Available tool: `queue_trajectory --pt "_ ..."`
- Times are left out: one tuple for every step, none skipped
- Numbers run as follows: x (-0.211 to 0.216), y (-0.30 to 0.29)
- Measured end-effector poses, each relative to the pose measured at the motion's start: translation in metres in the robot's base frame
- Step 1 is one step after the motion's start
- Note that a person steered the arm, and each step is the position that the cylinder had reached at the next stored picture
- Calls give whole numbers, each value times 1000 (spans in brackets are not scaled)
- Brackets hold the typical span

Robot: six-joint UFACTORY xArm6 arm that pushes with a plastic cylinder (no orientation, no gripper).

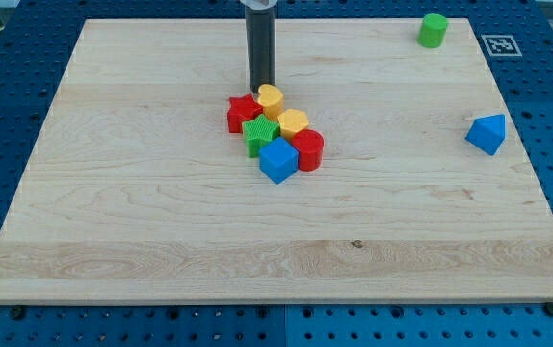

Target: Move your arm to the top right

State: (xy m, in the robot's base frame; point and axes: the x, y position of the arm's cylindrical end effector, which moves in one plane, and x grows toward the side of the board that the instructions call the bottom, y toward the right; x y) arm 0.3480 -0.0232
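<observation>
Wooden board on a blue pegboard bench carries our cluster. My tip touches the yellow heart from the view's top; red star, green star, yellow block, red cylinder and blue cube crowd beside that heart. We have no jaws. Well to its right, a green cylinder marks the top-right corner.

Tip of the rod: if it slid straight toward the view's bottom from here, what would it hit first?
My tip sits just above the cluster; it would likely meet the yellow heart first, maybe clipping the red star.
</observation>
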Motion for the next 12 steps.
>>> queue_trajectory --pt "0 0" --pt "-18 -1" --pt "-59 -2" --pt "-111 -3" --pt "-156 14" --pt "-156 14" --pt "-155 28" --pt "-148 79" --pt "-130 145" --pt "-98 219" --pt "-48 272" --pt "-36 328"
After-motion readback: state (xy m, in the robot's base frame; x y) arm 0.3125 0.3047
